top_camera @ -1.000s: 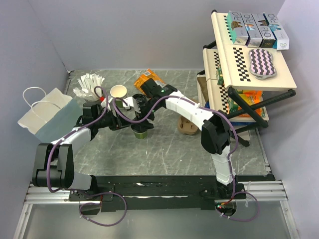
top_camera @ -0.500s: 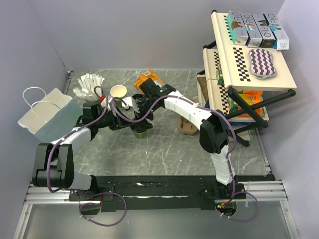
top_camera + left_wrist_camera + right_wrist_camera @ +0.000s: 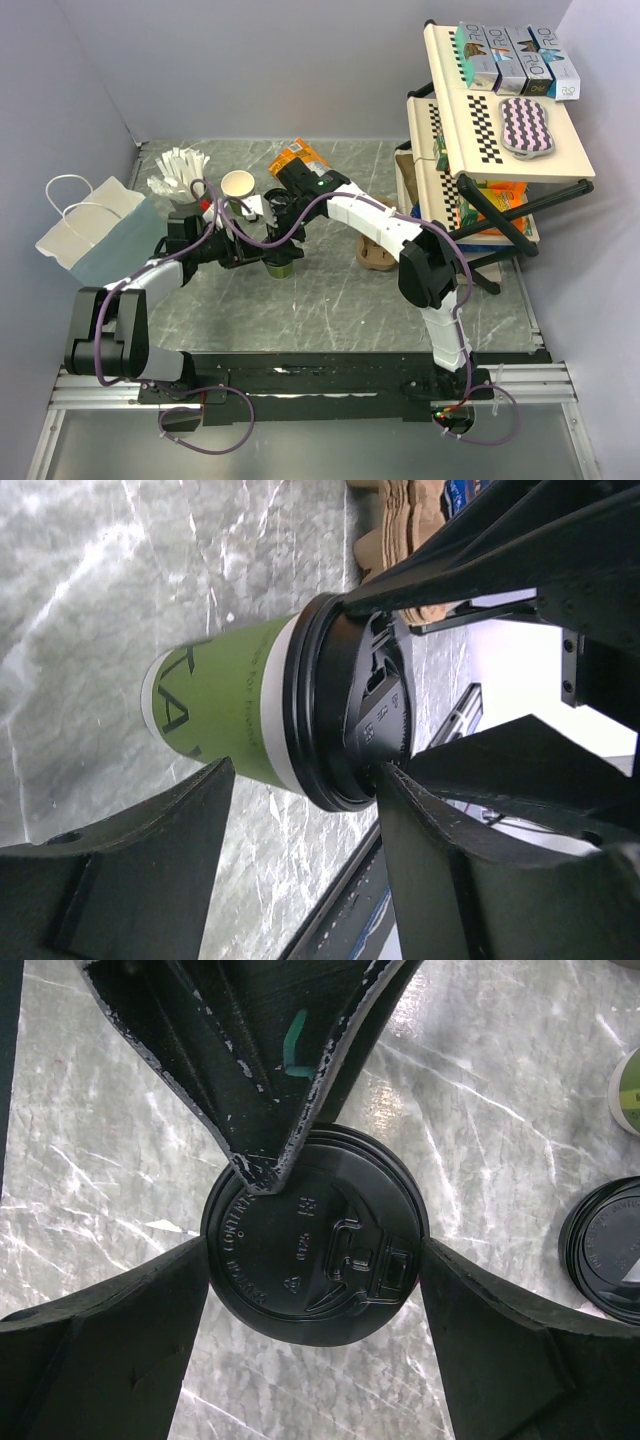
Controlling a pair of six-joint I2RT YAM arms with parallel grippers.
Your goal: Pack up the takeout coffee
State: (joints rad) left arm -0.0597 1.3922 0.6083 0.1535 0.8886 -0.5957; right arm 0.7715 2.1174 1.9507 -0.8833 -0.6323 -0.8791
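Hovering my R gripper (image 3: 315,1250) over the takeout coffee (image 3: 281,266), upright mid table (image 3: 350,300). It's spread wide, hugging the lid (image 3: 300,1280) both sides, can't tell if gripping tbh. L gripper (image 3: 300,777) open, one tip on lid.

Small takeout coffee (image 3: 230,715) in a paper cup, white up top, green down low, round black lid on. Standing up on the table (image 3: 520,1080), lid rim touching both fingers of the right pincer (image 3: 315,1260).
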